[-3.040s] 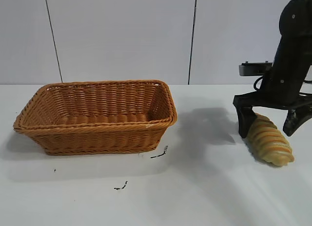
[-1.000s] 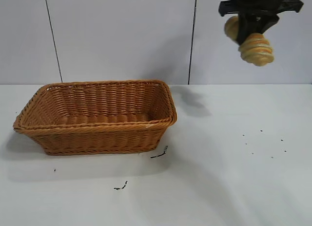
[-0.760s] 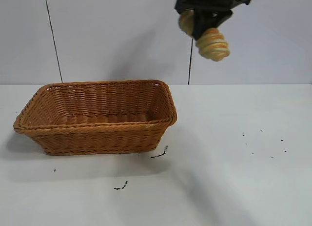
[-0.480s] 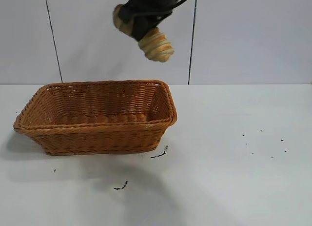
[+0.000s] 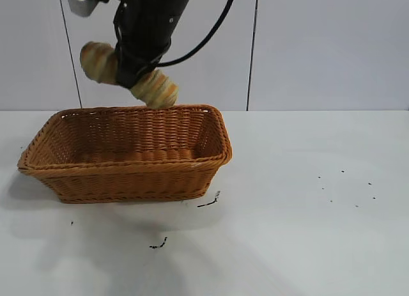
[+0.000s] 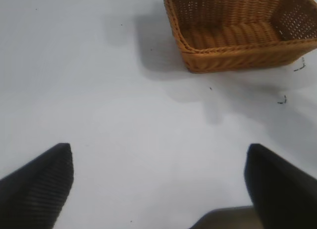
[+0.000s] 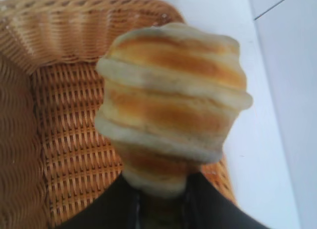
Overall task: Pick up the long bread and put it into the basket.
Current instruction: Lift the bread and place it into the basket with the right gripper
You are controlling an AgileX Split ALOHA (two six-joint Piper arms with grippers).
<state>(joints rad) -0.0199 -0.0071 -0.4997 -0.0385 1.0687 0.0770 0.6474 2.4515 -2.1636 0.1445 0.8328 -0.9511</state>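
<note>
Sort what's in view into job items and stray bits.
Job: long bread, held in the right claw above the basket.
Stray: dark crumbs on the table; left claw, open, parked away from the basket.

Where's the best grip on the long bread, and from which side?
Across its middle, jaws closing on the two long flanks, coming in square to its length. The long bread is elongated with rounded ends, so an end would likely slip out. The right gripper already holds it that way: clamped mid-length above the basket, an end sticking out each side, tilted. The crosswise ridges probably help seat the fingers.
</note>
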